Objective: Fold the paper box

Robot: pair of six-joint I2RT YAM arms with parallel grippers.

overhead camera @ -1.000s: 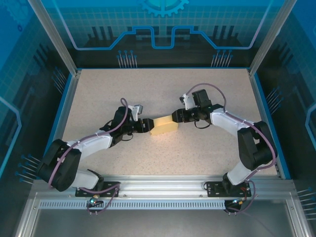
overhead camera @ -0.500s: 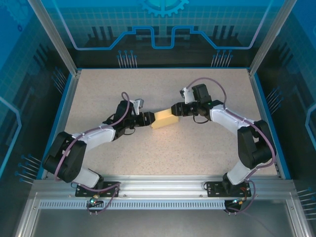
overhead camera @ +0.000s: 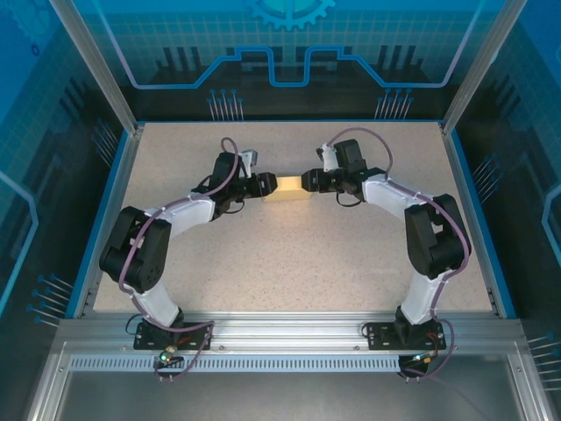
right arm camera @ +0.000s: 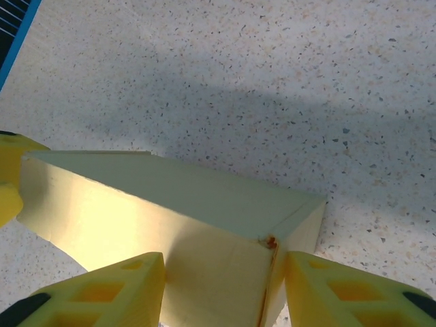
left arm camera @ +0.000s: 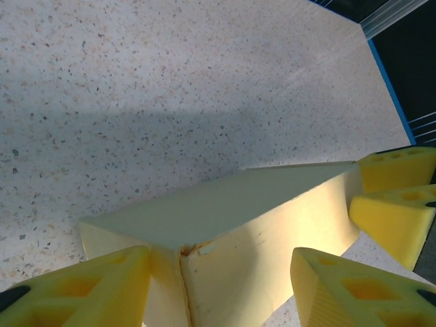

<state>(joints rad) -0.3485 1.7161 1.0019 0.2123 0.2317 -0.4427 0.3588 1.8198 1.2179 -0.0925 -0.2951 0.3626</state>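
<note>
The paper box (overhead camera: 289, 186) is a small pale yellow rectangular box in the far middle of the table, lying left to right. My left gripper (overhead camera: 268, 186) is shut on its left end and my right gripper (overhead camera: 308, 181) on its right end. In the left wrist view the paper box (left arm camera: 259, 218) runs away between my left gripper's (left arm camera: 221, 272) yellow fingers, with the right gripper's fingertips (left arm camera: 395, 204) at the far end. In the right wrist view the box (right arm camera: 170, 204) sits between my right gripper's (right arm camera: 225, 272) fingers, one corner seam slightly torn.
The speckled table (overhead camera: 289, 263) is ringed by a blue rim and metal frame posts (overhead camera: 96, 70). Both arms arch inward from their bases at the near rail (overhead camera: 289, 329). Open tabletop lies in front of the box.
Both arms have carried the box away from the near side toward the far middle of the table, and it has turned from slanted to level left to right. Both grips stayed on.
</note>
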